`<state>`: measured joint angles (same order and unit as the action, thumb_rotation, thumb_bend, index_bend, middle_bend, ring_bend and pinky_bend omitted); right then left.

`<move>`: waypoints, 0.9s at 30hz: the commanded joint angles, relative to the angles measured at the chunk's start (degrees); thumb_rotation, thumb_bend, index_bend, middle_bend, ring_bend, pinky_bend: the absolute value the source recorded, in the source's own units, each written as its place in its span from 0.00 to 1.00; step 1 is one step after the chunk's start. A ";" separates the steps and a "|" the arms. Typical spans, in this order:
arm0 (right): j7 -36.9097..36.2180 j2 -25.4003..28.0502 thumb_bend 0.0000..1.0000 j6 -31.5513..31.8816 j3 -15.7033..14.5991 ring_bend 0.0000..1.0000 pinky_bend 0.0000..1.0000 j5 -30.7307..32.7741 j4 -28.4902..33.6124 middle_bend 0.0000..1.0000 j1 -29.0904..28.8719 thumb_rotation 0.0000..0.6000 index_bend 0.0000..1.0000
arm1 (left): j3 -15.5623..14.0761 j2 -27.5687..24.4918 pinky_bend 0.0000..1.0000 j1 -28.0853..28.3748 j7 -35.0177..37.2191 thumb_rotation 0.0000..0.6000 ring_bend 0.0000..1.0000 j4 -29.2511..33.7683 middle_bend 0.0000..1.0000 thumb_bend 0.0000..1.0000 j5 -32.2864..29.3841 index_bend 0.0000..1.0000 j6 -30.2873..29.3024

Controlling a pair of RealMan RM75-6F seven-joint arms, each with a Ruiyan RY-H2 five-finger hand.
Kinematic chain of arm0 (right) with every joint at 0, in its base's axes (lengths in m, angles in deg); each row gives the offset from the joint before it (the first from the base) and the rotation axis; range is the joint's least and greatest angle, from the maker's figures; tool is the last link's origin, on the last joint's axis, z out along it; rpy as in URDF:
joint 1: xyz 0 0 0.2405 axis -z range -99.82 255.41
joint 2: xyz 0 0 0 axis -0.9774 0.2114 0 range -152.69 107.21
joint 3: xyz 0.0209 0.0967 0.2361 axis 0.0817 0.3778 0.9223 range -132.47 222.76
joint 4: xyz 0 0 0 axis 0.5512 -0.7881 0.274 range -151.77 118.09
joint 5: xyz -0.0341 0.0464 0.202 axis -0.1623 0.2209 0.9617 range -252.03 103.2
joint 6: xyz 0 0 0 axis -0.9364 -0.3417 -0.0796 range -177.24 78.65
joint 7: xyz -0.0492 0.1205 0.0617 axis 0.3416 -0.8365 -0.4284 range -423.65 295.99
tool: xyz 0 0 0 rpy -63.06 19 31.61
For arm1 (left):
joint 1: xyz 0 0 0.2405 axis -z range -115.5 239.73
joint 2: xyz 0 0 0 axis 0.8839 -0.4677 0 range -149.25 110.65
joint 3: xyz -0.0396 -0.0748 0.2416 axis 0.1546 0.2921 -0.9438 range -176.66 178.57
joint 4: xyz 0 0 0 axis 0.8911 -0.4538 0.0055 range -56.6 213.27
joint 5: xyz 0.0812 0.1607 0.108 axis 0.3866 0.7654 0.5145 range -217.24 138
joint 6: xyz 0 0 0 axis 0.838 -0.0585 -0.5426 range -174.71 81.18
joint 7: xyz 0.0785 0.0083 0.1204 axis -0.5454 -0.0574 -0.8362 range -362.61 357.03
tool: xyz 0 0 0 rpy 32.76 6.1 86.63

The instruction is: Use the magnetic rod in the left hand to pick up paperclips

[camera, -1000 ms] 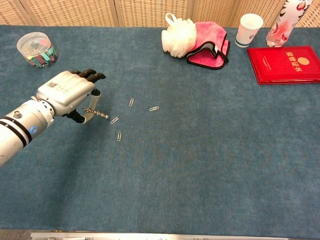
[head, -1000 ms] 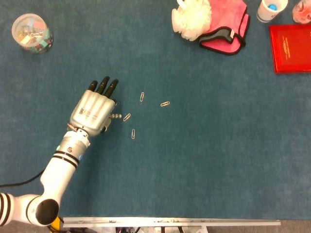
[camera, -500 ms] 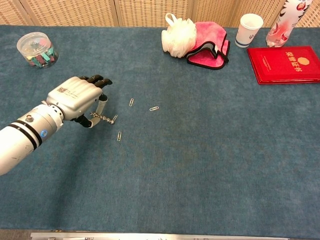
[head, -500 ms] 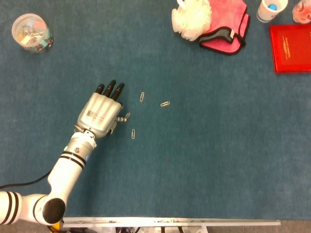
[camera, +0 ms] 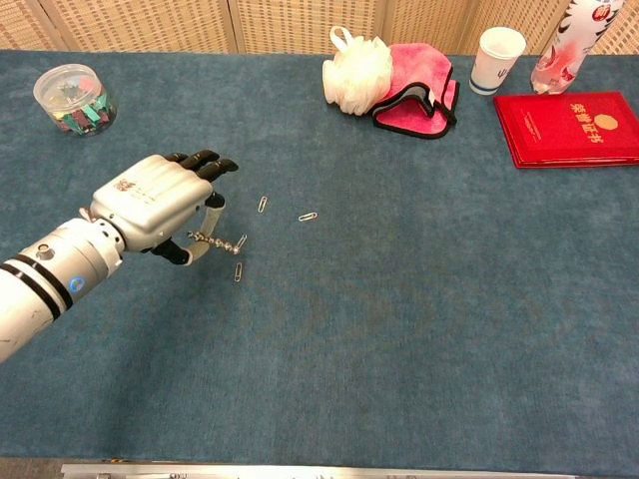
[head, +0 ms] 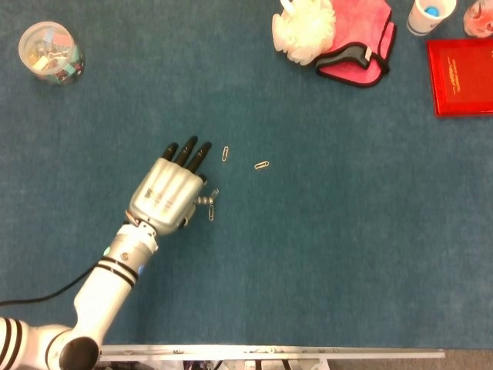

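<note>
My left hand (head: 169, 193) (camera: 160, 205) grips a short metal magnetic rod (head: 205, 200) (camera: 214, 239) that points to the right, low over the blue cloth. One paperclip (head: 213, 193) (camera: 241, 241) clings to the rod's tip. A second paperclip (head: 211, 213) (camera: 238, 271) lies on the cloth just below the tip. Two more lie further off: one (head: 225, 153) (camera: 262, 204) beside the fingertips, another (head: 262, 164) (camera: 308, 216) to the right. My right hand is in neither view.
A clear jar of coloured clips (head: 50, 50) (camera: 72, 95) stands at the far left. A white bath pouf (camera: 356, 73), a pink cloth (camera: 424, 95), a paper cup (camera: 496, 58), a bottle (camera: 569, 45) and a red booklet (camera: 569, 128) line the far right.
The left hand has slid right and a little nearer. The paperclip that lay at the rod's tip now hangs on it, carried along above the clip nearest me.
</note>
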<state>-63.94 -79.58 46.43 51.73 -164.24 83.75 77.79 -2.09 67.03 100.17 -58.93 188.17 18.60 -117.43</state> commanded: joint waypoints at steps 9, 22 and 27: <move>-0.09 0.20 0.20 0.27 0.06 0.12 0.33 -0.11 0.18 0.18 0.18 1.00 0.21 | -1.92 0.76 0.16 -1.28 0.37 1.00 0.03 0.49 0.09 0.36 1.06 0.55 0.40; -0.05 0.28 0.20 0.44 0.09 0.12 0.33 -0.10 0.45 0.18 0.36 1.00 0.21 | -1.31 2.13 0.16 -1.43 1.49 1.00 0.03 -2.20 0.09 0.35 0.02 0.55 1.77; -0.08 0.26 0.20 0.36 0.10 0.12 0.33 -0.04 0.45 0.18 0.35 1.00 0.21 | -0.74 1.86 0.16 -1.30 1.56 1.00 0.03 -2.07 0.09 0.36 0.26 0.55 1.63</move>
<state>-64.01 -79.32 46.78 51.83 -164.28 84.20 78.14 -2.86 68.93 98.84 -57.37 186.07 18.84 -115.78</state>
